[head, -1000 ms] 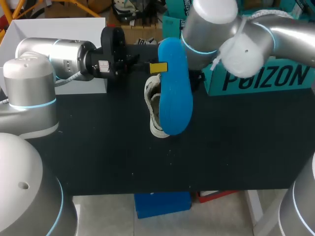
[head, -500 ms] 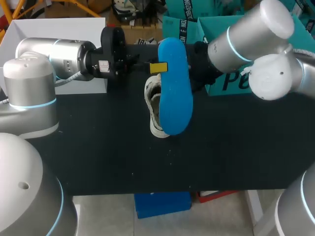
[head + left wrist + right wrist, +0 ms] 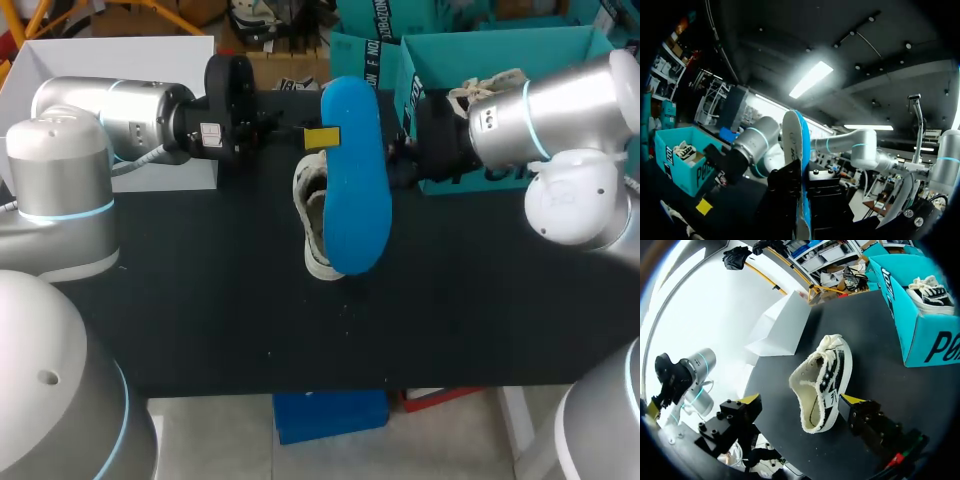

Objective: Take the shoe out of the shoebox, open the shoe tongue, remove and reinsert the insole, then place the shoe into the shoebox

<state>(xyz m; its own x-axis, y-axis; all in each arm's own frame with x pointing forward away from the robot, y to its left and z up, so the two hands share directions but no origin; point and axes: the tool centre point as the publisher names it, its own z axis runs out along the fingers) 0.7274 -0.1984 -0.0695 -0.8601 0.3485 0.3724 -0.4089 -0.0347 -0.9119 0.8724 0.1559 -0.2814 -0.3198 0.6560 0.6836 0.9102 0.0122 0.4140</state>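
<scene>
- The blue insole [image 3: 352, 190] is pinched by the left pincer [image 3: 330, 137] and is held up in the air above the black desk [image 3: 200, 300].
- In the left wrist view, the insole is seen on its edge and is squeezed from both sides by the black fingers.
- The shoe [image 3: 822, 382] is stood upright on the desk, out of the shoebox [image 3: 920, 340]. Its open top is turned upward.
- In the head view, the shoe is partly hidden under the insole.
- The right pincer is spread wide, and nothing is gripped by it. The shoe is seen between its two yellow tips. One tip is just beside the shoe, and the other tip is kept well apart from it.
- The teal shoebox is set open at the far right of the desk, and a second shoe [image 3: 930, 292] is kept inside it.
- A white box [image 3: 782, 325] is stood on the desk beyond the shoe.
</scene>
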